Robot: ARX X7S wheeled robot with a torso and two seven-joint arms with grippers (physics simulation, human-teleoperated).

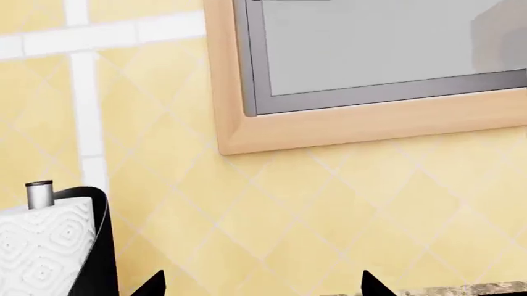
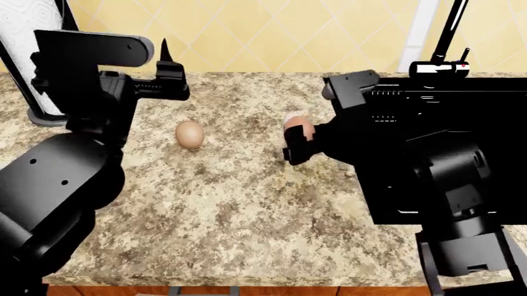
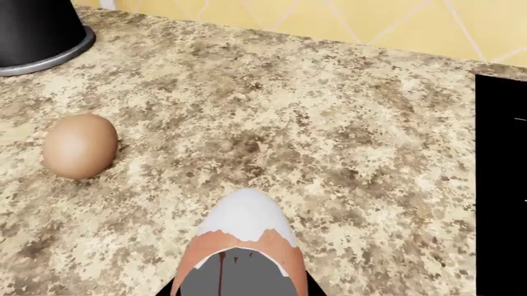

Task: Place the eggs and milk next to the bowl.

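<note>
Our right gripper (image 2: 298, 143) reaches in from the right side of the head view, low over the granite counter (image 2: 247, 209), with its fingers closed around one egg (image 2: 298, 127); the arm behind it is a bulky black mass covering the counter's right part. The right wrist view shows what the head view cannot: that held egg (image 3: 244, 231) fills the near edge of the frame, its pale end pointing away and its brown shell cut by the camera. Our left gripper (image 2: 165, 74) is raised near the wall, level and pointing at the yellow tiles; in the left wrist view only two black fingertips (image 1: 152, 285) show, set well apart with nothing between them, so we read it as open. That view alone shows a wood-framed window (image 1: 371, 117) above. The second egg (image 2: 189, 134) lies loose on the counter between the two grippers, apart from both, and the right wrist view shows it (image 3: 80, 145) on its side. A paper towel roll (image 2: 29, 37) in a black holder stands at the counter's far left corner. A faucet (image 2: 445, 58) rises behind the right arm.
</note>
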